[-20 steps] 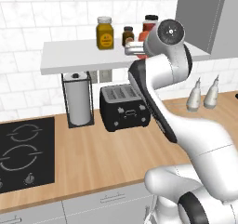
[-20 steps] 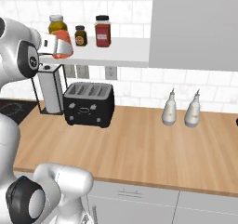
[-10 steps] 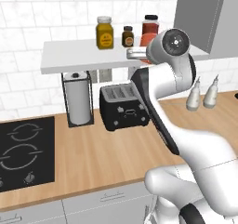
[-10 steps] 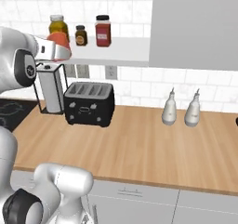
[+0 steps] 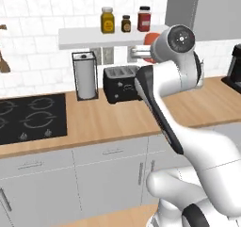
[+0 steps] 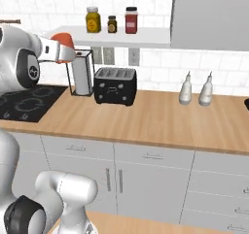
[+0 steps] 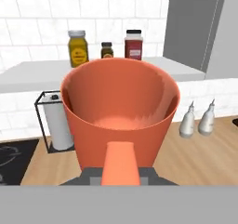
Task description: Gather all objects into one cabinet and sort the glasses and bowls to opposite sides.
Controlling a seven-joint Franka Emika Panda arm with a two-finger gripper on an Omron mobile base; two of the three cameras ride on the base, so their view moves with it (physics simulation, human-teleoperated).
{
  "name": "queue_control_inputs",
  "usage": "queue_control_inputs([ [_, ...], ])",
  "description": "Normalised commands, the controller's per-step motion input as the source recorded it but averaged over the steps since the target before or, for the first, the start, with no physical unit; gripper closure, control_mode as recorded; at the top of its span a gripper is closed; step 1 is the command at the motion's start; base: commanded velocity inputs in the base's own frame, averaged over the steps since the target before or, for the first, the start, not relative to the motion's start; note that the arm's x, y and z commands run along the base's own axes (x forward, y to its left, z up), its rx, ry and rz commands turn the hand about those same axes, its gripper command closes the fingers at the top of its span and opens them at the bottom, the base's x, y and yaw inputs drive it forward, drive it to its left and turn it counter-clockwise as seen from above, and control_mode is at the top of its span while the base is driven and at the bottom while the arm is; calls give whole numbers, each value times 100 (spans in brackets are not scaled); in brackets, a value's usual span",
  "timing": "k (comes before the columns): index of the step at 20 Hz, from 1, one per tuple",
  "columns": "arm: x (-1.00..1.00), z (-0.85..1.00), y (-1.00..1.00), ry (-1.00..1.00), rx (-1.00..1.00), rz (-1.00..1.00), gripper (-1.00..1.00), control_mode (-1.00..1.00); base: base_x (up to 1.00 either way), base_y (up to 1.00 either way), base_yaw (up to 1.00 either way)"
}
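**Salmon-orange cup held above the counter, left of the toaster**

Right base view, left to right: the black hob (image 6: 26, 99) lies at the left edge on the wooden counter (image 6: 160, 124). The gripper (image 6: 54, 50) sits at upper left, closed on the salmon-orange cup (image 6: 64, 47), held in the air below the white shelf (image 6: 141, 36). Just right stands the paper towel roll (image 6: 81, 74), then the black toaster (image 6: 115, 85). Three jars (image 6: 111, 20) line the shelf at top centre. Two grey bottles (image 6: 195, 89) stand at centre right, below the grey cabinet (image 6: 209, 17).

Hand view: the cup (image 7: 121, 111) is at frame centre, mouth open toward the camera
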Motion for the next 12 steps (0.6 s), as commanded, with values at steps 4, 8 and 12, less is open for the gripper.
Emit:
queue_control_inputs([
  [4, 0, 0, 0, 0, 0, 0, 100, 100, -66, 100, 4],
  [8, 0, 0, 0, 0, 0, 0, 100, 100, -57, 100, 2],
  [12, 0, 0, 0, 0, 0, 0, 100, 100, -40, 100, 0],
])
